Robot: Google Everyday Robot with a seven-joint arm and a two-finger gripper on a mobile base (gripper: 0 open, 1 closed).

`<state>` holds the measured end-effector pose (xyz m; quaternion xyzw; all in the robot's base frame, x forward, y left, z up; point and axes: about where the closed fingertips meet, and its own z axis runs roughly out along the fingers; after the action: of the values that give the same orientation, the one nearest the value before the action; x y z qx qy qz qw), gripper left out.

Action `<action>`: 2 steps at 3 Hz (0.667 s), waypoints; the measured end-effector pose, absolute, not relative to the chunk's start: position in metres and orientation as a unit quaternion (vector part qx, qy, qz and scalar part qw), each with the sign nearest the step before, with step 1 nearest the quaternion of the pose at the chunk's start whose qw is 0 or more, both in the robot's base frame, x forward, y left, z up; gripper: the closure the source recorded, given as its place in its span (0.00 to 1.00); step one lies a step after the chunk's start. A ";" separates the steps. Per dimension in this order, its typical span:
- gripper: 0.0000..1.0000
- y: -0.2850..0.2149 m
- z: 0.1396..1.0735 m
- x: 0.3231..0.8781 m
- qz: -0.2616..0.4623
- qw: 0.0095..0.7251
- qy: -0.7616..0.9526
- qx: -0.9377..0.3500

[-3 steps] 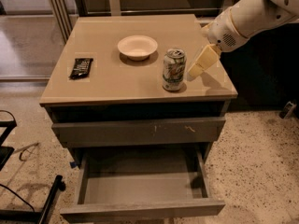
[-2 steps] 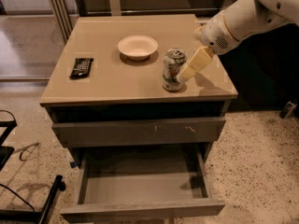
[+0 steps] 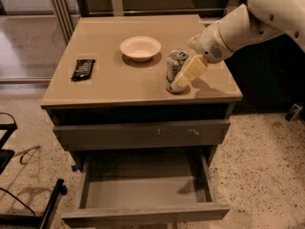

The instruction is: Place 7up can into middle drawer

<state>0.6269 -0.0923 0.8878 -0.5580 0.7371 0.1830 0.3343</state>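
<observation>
The 7up can (image 3: 173, 67) stands upright on the tan cabinet top (image 3: 114, 80), near its front right, right of the white bowl. My gripper (image 3: 183, 67) comes in from the right on the white arm and is open around the can. One cream finger (image 3: 189, 72) lies across the can's front right side, and the other is mostly hidden behind the white wrist. The middle drawer (image 3: 143, 214) is pulled out below, and its grey floor is bare.
A white bowl (image 3: 140, 47) sits at the middle back of the top. A black packet (image 3: 83, 68) lies at the left. A closed grey drawer front with pale scratch marks (image 3: 143, 133) is above the open drawer. A black stand base (image 3: 28, 213) is on the speckled floor at left.
My gripper has moved left and down from beside the can until its near finger overlaps the can's side. The can, bowl and drawer have not moved.
</observation>
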 end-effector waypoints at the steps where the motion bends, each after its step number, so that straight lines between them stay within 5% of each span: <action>1: 0.00 -0.084 0.880 0.631 0.189 0.341 0.733 -0.558; 2: 0.00 -0.081 0.873 0.638 0.188 0.352 0.729 -0.556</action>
<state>0.6382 -0.0810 0.8730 -0.5555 0.7295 0.1884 0.3518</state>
